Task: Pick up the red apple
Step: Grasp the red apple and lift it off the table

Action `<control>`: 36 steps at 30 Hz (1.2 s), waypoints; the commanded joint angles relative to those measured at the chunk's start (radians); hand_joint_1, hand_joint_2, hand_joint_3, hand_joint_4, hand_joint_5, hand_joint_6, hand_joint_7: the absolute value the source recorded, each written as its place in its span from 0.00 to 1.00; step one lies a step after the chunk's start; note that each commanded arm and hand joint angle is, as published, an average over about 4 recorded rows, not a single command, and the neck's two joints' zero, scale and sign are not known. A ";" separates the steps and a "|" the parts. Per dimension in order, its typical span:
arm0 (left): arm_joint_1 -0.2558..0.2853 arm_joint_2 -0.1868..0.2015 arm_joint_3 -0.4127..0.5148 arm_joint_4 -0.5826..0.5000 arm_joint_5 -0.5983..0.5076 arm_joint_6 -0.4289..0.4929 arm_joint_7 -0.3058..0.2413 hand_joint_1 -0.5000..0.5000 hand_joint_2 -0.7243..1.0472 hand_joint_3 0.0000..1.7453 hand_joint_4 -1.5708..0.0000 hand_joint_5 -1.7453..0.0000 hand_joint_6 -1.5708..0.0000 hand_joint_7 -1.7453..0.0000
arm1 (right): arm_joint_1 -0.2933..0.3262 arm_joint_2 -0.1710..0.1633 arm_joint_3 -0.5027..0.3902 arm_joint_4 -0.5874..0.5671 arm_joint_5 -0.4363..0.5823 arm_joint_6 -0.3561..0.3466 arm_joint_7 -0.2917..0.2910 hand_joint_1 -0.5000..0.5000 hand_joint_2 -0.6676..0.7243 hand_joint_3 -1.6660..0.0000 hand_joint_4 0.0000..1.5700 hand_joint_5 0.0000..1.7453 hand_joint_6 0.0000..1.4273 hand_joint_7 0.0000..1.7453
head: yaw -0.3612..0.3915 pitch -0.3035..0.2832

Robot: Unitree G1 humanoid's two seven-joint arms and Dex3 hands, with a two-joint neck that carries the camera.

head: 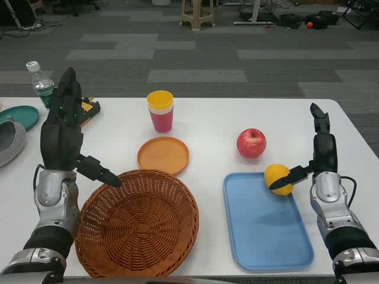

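Observation:
The red apple (251, 142) sits on the white table (213, 127), right of centre, just beyond the blue tray (266, 231). My right hand (320, 154) stands upright to the apple's right, fingers extended, holding nothing; its thumb points at an orange fruit (279, 178) on the tray's far right corner. My left hand (64, 133) is raised at the left, fingers straight up and close together, thumb reaching over the rim of the wicker basket (137, 222).
An orange plate (163, 155) lies at centre, with stacked yellow and pink cups (161, 110) behind it. A water bottle (40, 83), a teal dish (21, 116) and a grey bowl (9, 144) are at far left. A stool stands on the floor beyond.

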 commanded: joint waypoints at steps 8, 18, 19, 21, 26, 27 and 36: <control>-0.084 -0.003 -0.312 0.084 -0.329 -0.118 0.252 0.00 0.60 0.05 0.98 1.00 0.75 1.00 | -0.015 -0.030 0.224 0.064 0.240 -0.250 -0.014 0.17 0.73 1.00 0.02 0.00 0.00 0.16 | -0.025 0.212; -0.063 -0.009 -0.315 0.062 -0.329 -0.119 0.252 0.00 0.60 0.05 0.98 1.00 0.75 1.00 | 0.017 -0.035 0.214 0.025 0.241 -0.250 -0.014 0.17 0.73 1.00 0.02 0.00 0.00 0.18 | -0.046 0.202; -0.062 -0.011 -0.316 0.061 -0.329 -0.119 0.252 0.00 0.60 0.05 0.98 1.00 0.75 1.00 | 0.020 -0.035 0.214 0.021 0.241 -0.250 -0.014 0.17 0.73 1.00 0.01 0.00 0.00 0.17 | -0.050 0.193; -0.061 -0.012 -0.319 0.060 -0.329 -0.119 0.251 0.00 0.60 0.05 0.98 1.00 0.75 1.00 | 0.021 -0.038 0.217 0.018 0.240 -0.250 -0.014 0.17 0.73 1.00 0.00 0.00 0.00 0.18 | -0.078 0.123; -0.034 -0.012 -0.328 0.060 -0.324 -0.118 0.250 0.00 0.53 0.05 0.98 1.00 0.76 1.00 | 0.003 -0.045 0.235 0.008 0.239 -0.239 0.004 0.09 0.65 0.98 0.00 0.00 0.00 0.20 | -0.165 -0.036; -0.023 -0.012 -0.329 0.060 -0.321 -0.116 0.249 0.00 0.50 0.05 0.98 1.00 0.77 1.00 | -0.004 -0.045 0.239 0.005 0.238 -0.235 0.012 0.08 0.64 0.98 0.00 0.00 0.00 0.20 | -0.179 -0.058; 0.008 -0.002 -0.327 0.153 -0.310 -0.102 0.235 0.00 0.18 0.05 1.00 1.00 0.78 1.00 | -0.098 -0.043 0.287 0.056 0.232 -0.213 0.046 0.06 0.62 0.99 0.00 0.00 0.00 0.20 | -0.227 -0.116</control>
